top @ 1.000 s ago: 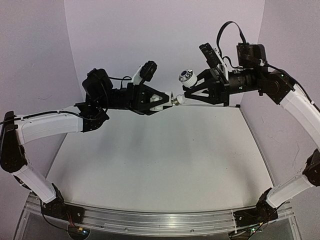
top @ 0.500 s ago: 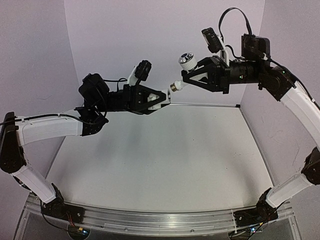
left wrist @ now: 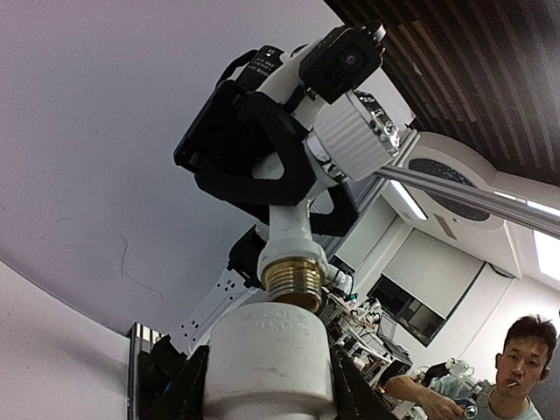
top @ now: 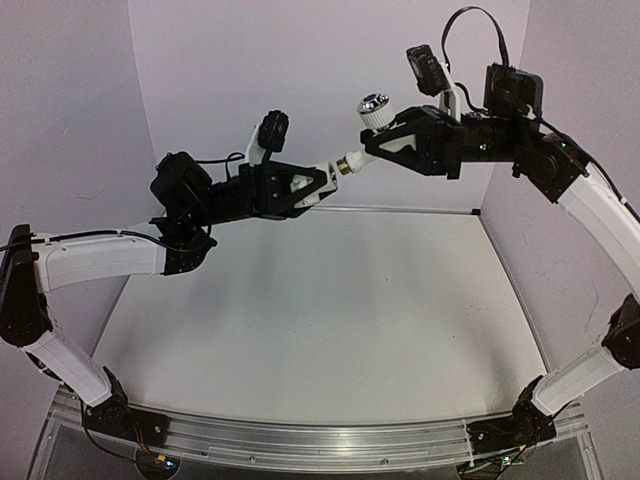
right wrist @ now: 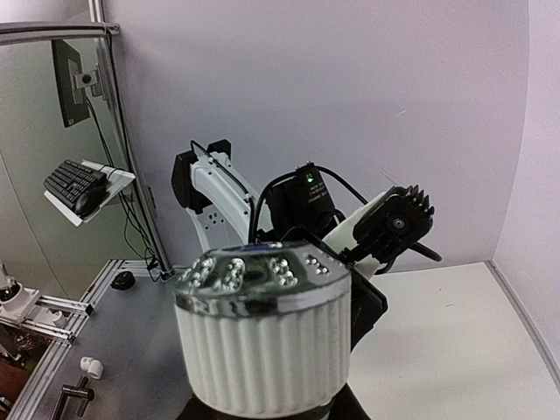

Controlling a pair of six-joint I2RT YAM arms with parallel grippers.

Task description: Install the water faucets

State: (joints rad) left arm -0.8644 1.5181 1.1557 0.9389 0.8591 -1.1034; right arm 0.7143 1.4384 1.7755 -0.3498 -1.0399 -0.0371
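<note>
Both arms are raised above the back of the table. My left gripper [top: 318,184] is shut on the short white cylindrical fitting [left wrist: 271,359], with a dark finger on each side of it. My right gripper [top: 388,150] is shut on the white faucet, whose ribbed knob [top: 374,108] has a shiny cap. The knob takes up the lower middle of the right wrist view [right wrist: 262,337] and hides the fingers there. The faucet's brass threaded end [left wrist: 293,280] sits at the fitting's open mouth, with its thread turns still showing. In the top view the brass end [top: 349,162] lies between the two grippers.
The white table [top: 330,310] lies well below both grippers, with pale walls behind and at the sides. The left arm's wrist camera [right wrist: 398,223] faces the right wrist view. Beyond the enclosure the left wrist view shows a person [left wrist: 516,367] and a room.
Both grippers have risen and tilted upward together. The brass end has stayed at the fitting's mouth throughout, and the knob is higher.
</note>
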